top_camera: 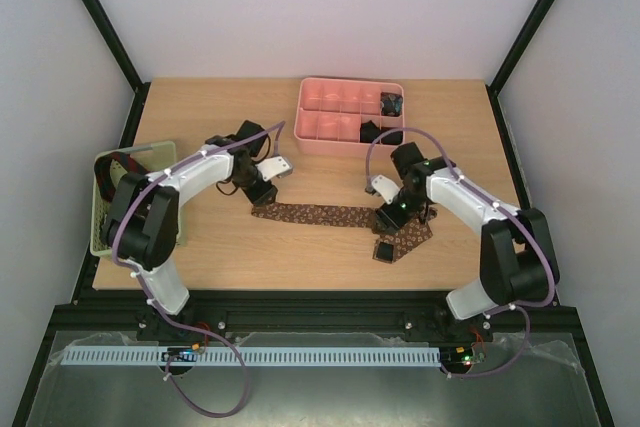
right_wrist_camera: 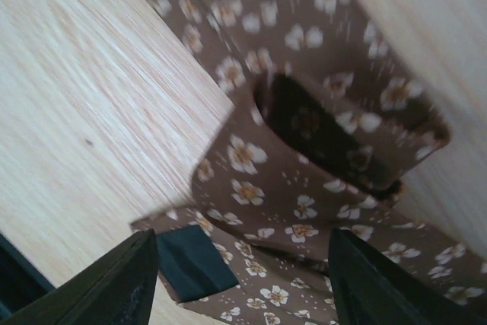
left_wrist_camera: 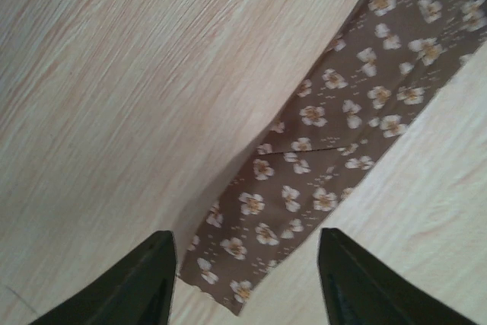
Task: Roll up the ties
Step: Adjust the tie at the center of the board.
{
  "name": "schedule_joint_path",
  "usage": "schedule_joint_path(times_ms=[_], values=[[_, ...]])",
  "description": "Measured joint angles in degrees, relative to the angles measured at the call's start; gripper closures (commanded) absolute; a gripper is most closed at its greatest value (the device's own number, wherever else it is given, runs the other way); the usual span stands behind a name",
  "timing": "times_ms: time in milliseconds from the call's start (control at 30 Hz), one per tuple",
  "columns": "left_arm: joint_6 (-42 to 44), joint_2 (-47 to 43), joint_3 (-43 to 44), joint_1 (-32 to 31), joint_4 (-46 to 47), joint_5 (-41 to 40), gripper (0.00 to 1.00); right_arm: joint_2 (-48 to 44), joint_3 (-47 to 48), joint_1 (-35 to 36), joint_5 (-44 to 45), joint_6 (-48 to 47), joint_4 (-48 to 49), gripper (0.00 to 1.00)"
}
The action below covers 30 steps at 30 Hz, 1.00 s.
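One brown flowered tie [top_camera: 330,215], three dark coiled ties [top_camera: 392,104] in one pink tray [top_camera: 330,145], one green basket [top_camera: 97,209], one desk [top_camera: 200,117], two robot arms [top_camera: 205,167]

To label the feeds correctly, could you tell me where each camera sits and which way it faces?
Top external: above, behind the bases, looking down at the table; left arm and right arm show.
Left wrist: on the left arm, facing down past its fingers at the brown tie.
Right wrist: on the right arm, fingers framing the tie's folded end.
All share the tie.
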Motion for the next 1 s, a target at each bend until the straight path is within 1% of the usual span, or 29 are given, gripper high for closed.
schedule_joint_path(times_ms=[67,133,267,333,367,433,600,633,700,767,900,1000], values=[[0.13,1.53,-0.44,-0.09,1.03,-1.68,0.64,1.25,-2.19,0.2,2.51,-0.17,0.81,0.42],[0.09,2.34,-1.2,-0.2,1.64,-2.97,0.72,1.36,-4.09,0.15,5.29,-0.72,1.16,0.44],[1.22,3.13,-5.2,0.22,2.8,-6.38,0.77,-0.85,-8.2,-0.96,10.62,-2.71,1.75,0.46],[1.7,2.67,-5.95,0.74,3.39,-7.1,0.79,-2.51,-10.54,-3.17,12.98,-4.68,1.92,0.46],[1.95,2.58,-6.23,1.18,3.69,-7.02,0.8,-3.32,-11.56,-4.98,14.14,-5.68,1.77,0.46],[2.64,1.99,-7.1,2.34,4.5,-7.3,0.81,-4.76,-12.94,-10.86,16.87,-8.57,1.14,0.46],[4.07,0.55,-9.09,5.64,6.1,-8.04,0.81,-6.62,-12.81,-26.69,22.29,-17.53,1.53,0.44],[4.24,0.44,-9.18,6.12,6.16,-8.28,0.81,-6.19,-12.26,-30.23,23.37,-19.52,1.73,0.42],[4.52,0.39,-9.16,6.91,6.23,-8.68,0.78,-4.37,-10.08,-34.84,24.35,-21.88,1.11,0.38],[4.61,0.37,-9.09,7.39,6.25,-9.01,0.75,-1.68,-5.77,-37.27,23.56,-22.97,-0.37,0.35],[4.76,0.35,-8.74,7.69,5.97,-9.7,0.73,1.01,5.11,-38.53,17.64,-23.96,-3.1,0.27],[4.76,0.37,-8.37,8.59,5.14,-10.21,0.67,0.42,9.05,-38.51,11.21,-24.74,-4.61,0.22]])
